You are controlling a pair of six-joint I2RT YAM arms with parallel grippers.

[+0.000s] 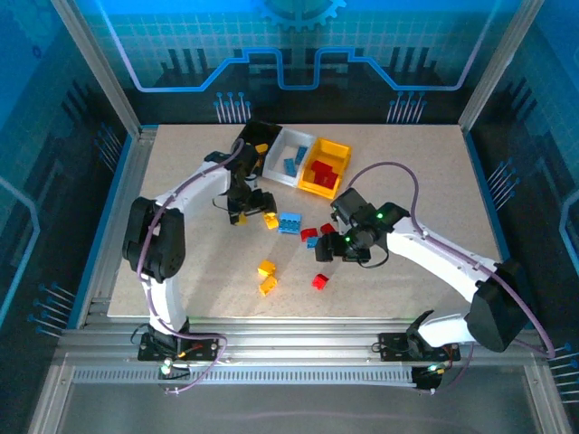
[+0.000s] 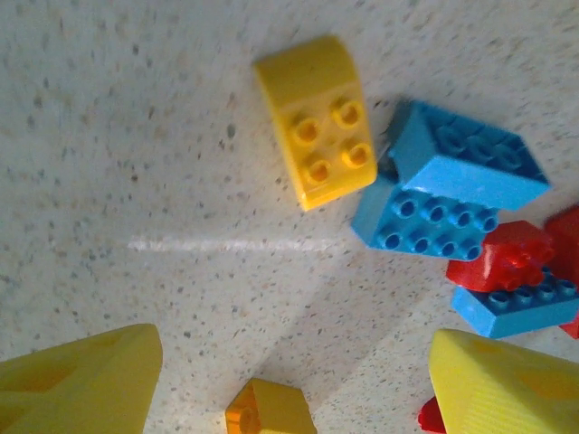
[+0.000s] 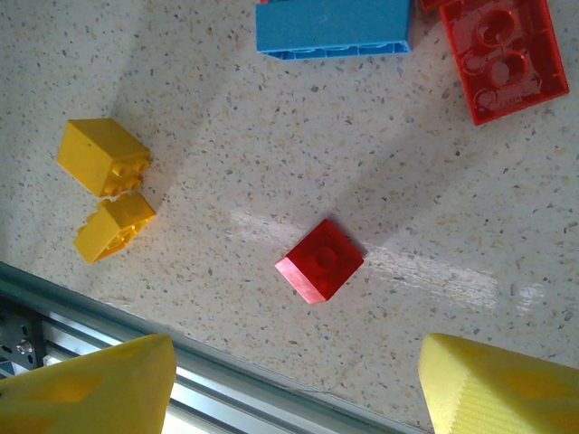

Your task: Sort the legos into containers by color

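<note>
Legos (image 1: 289, 223) lie mid-frame on the counter (image 1: 425, 172); joined bins (image 1: 303, 137) sit upper centre. Left tool (image 2: 289, 353) gapes wide, orange brick (image 2: 270, 409) on the counter below it; right tool (image 3: 294, 353) gapes empty near a red brick (image 3: 318, 260). Best to centre each brick squarely before closing.

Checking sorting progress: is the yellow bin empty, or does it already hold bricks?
Not empty: red bricks lie inside the yellow bin, seen from above.

The left arm (image 1: 156, 242) rises from its base, bends at the elbow and reaches forward. The left gripper (image 1: 241, 215) points downward, fingers (image 2: 81, 384) spread apart and empty. The right arm (image 1: 443, 262) extends toward the centre. The right gripper (image 1: 323, 252) also points downward, fingers (image 3: 502, 389) spread and empty.
</note>
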